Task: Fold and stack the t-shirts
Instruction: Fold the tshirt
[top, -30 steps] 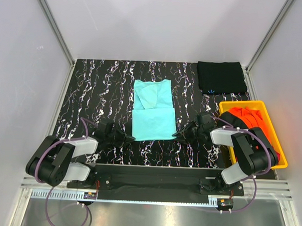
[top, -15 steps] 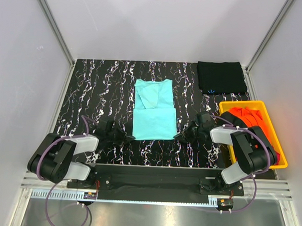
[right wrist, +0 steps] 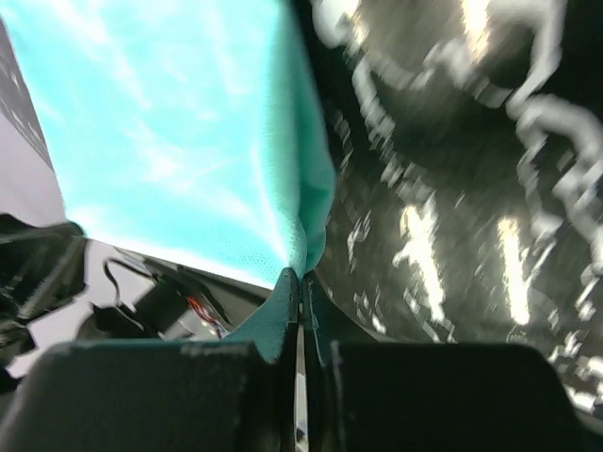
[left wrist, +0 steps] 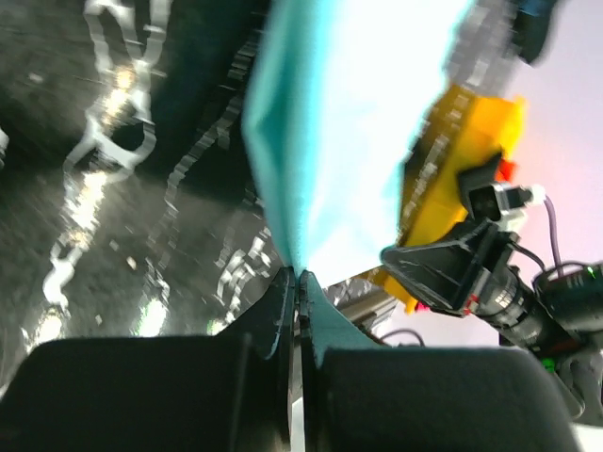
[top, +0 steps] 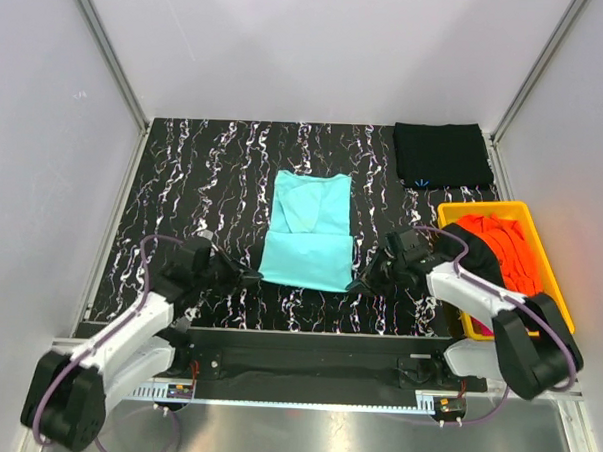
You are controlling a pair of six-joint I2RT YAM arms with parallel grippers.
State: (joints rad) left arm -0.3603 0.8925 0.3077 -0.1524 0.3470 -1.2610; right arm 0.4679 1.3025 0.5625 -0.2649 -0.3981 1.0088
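A light teal t-shirt (top: 309,231), partly folded, lies in the middle of the table. My left gripper (top: 254,277) is shut on its near left corner and my right gripper (top: 357,283) is shut on its near right corner; the near edge is lifted off the table. The teal cloth shows pinched in the left wrist view (left wrist: 320,160) and in the right wrist view (right wrist: 188,141). A folded black t-shirt (top: 442,155) lies at the back right. An orange t-shirt (top: 501,250) sits in the yellow bin. The magenta t-shirt shows a little in the bin.
The yellow plastic bin (top: 460,209) stands at the right edge of the table, beside the right arm; it also shows in the left wrist view (left wrist: 471,122). The table has a black marbled top (top: 183,181) with walls on three sides.
Both grippers have closed on the teal shirt's near corners and lifted them. Both grippers have moved up, and the shirt's near edge has shifted a little.
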